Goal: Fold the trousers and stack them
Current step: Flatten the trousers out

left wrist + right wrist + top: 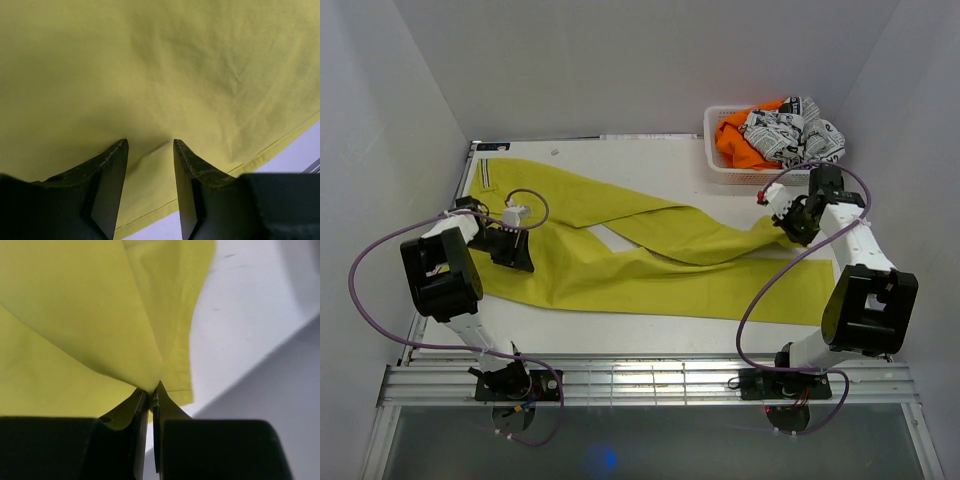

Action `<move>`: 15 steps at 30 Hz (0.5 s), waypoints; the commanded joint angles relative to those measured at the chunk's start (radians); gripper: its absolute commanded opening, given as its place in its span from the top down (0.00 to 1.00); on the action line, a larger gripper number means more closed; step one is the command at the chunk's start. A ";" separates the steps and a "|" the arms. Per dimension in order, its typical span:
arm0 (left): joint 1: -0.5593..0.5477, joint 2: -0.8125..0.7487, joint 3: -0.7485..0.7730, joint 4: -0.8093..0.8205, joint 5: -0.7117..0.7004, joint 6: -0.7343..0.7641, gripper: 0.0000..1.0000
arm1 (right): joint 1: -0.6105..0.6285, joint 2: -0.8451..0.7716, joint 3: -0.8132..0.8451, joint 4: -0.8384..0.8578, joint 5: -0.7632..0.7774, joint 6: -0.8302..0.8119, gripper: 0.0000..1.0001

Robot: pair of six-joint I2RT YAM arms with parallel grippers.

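Note:
The mustard-yellow trousers (650,270) lie spread across the white table, waistband at the far left, both legs running right. My left gripper (517,252) is down on the cloth near the waist end. In the left wrist view its jaws (150,142) stand apart, tips pressing into the yellow cloth (175,65), with a small pucker between them and a hem edge just below. My right gripper (784,226) sits at the right end of the upper leg. The right wrist view shows it (151,388) shut on a pinch of the trousers (75,315) close to the cuff.
A white basket (712,150) at the back right holds an orange garment (732,142) and a black-and-white printed cloth (790,130). White walls close in the table on three sides. A metal rail runs along the near edge by the arm bases.

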 commanded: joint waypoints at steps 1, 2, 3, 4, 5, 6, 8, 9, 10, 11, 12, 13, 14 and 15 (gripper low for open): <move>0.022 0.033 -0.063 -0.007 -0.161 0.081 0.47 | -0.004 -0.053 0.127 0.155 0.060 -0.026 0.92; 0.029 0.039 -0.066 -0.004 -0.179 0.087 0.49 | -0.004 -0.051 0.143 0.172 0.068 -0.033 0.92; 0.036 0.050 -0.068 -0.005 -0.194 0.098 0.55 | -0.004 -0.050 0.155 0.190 0.077 -0.054 0.92; 0.055 0.054 -0.064 -0.015 -0.210 0.113 0.58 | -0.004 -0.047 0.170 0.191 0.078 -0.068 0.92; 0.061 0.053 -0.058 -0.054 -0.204 0.167 0.60 | -0.004 -0.047 0.170 0.191 0.078 -0.080 0.92; 0.069 0.027 -0.028 -0.077 -0.184 0.195 0.62 | -0.004 -0.048 0.169 0.188 0.069 -0.097 0.92; 0.075 -0.025 0.021 -0.146 -0.057 0.251 0.56 | -0.002 -0.057 0.140 0.186 0.062 -0.112 0.92; 0.070 -0.054 0.052 -0.165 -0.014 0.253 0.52 | -0.002 -0.059 0.129 0.181 0.060 -0.118 0.92; 0.040 -0.097 0.133 -0.180 0.056 0.247 0.44 | -0.001 -0.063 0.115 0.180 0.063 -0.126 0.92; 0.018 -0.114 0.176 -0.191 0.083 0.232 0.40 | -0.002 -0.067 0.085 0.184 0.063 -0.129 0.92; -0.009 -0.127 0.217 -0.185 0.100 0.177 0.37 | -0.002 -0.068 0.068 0.187 0.066 -0.132 0.92; -0.079 -0.136 0.291 -0.153 0.092 0.148 0.34 | -0.001 -0.073 0.036 0.192 0.068 -0.144 0.92; -0.121 -0.133 0.320 -0.130 0.068 0.114 0.33 | -0.001 -0.076 0.019 0.192 0.068 -0.149 0.92; -0.167 -0.125 0.340 -0.101 0.039 0.079 0.32 | -0.001 -0.079 0.003 0.195 0.072 -0.155 0.92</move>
